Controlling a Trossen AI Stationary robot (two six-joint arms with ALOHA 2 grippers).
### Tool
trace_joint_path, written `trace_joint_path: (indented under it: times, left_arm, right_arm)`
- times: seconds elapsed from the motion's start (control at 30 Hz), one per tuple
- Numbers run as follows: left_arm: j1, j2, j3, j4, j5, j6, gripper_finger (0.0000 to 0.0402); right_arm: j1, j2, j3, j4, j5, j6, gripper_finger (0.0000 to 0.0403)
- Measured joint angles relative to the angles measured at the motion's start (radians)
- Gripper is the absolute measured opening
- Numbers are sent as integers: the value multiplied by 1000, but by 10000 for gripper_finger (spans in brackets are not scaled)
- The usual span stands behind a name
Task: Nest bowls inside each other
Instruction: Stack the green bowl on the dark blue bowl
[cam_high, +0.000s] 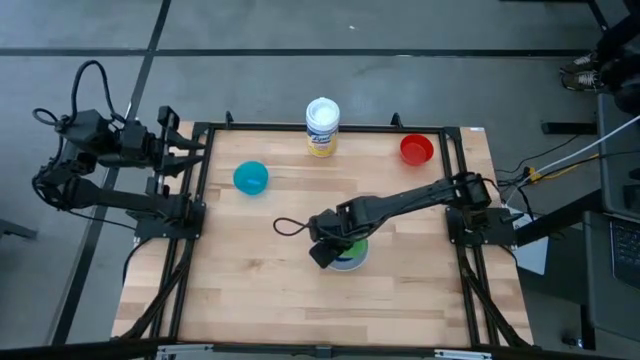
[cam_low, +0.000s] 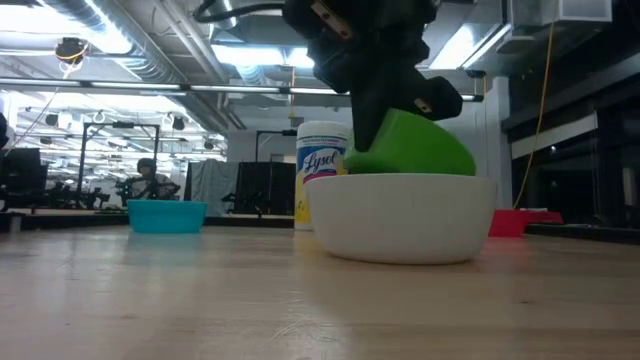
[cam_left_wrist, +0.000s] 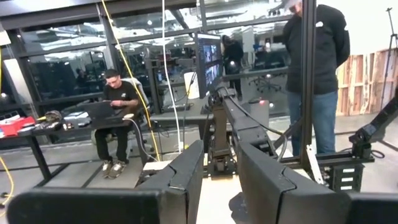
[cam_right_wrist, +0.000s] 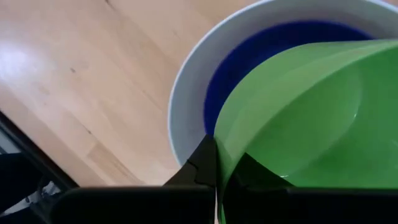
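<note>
The white bowl (cam_low: 405, 215) stands on the table near its middle, with the dark blue bowl (cam_right_wrist: 249, 56) nested inside it. Over them the green bowl (cam_low: 415, 145) hangs tilted, its lower part dipping below the white bowl's rim, with my right gripper (cam_right_wrist: 219, 155) shut on it. A teal bowl (cam_high: 250, 178) stands at the far left and a red bowl (cam_high: 416, 149) at the far right. My left gripper (cam_left_wrist: 221, 162) stands open beyond the table's left edge (cam_high: 195, 150), raised and holding nothing. My right gripper pinches the green bowl's rim (cam_right_wrist: 224, 146), one finger (cam_right_wrist: 249, 171) inside the bowl and one (cam_right_wrist: 202, 162) outside it. The fingers come steeply from above. The bowl hangs tilted over the white bowl; whether it touches the dark blue bowl I cannot tell.
A white canister with a yellow label (cam_high: 322, 127) stands at the middle of the far edge. A black cable loop (cam_high: 290, 226) sticks out from my right gripper's wrist over the table, left of the white bowl. Bare wood lies along the near edge (cam_high: 250, 300). People show in the room beyond.
</note>
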Motion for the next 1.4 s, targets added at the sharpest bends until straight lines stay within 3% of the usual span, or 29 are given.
trace_joint_path:
  times: [0.13,0.4,0.57,0.73,1.0,1.07,1.3,1.4]
  left_arm:
    - [0,0,0,-8,0,0,95]
    - [0,-1,0,-23,7,0,95]
    - [0,-16,0,-31,21,0,95]
    - [0,-38,0,-43,25,-3,95]
    - [0,-75,0,-40,18,-10,95]
    - [0,-78,0,-39,18,-12,95]
    - [0,-81,0,-43,18,-16,95]
    - [0,-81,0,-43,17,-16,95]
  right_arm:
    - [0,0,0,17,-1,-17,17]
    - [-3,0,0,25,-19,28,148]
    - [0,0,0,15,-21,81,201]
    - [0,0,0,-34,17,99,180]
    - [0,0,0,-11,4,39,14]
    - [1,0,0,32,-8,34,22]
    - [0,0,0,50,7,64,138]
    - [-3,0,0,-10,16,88,166]
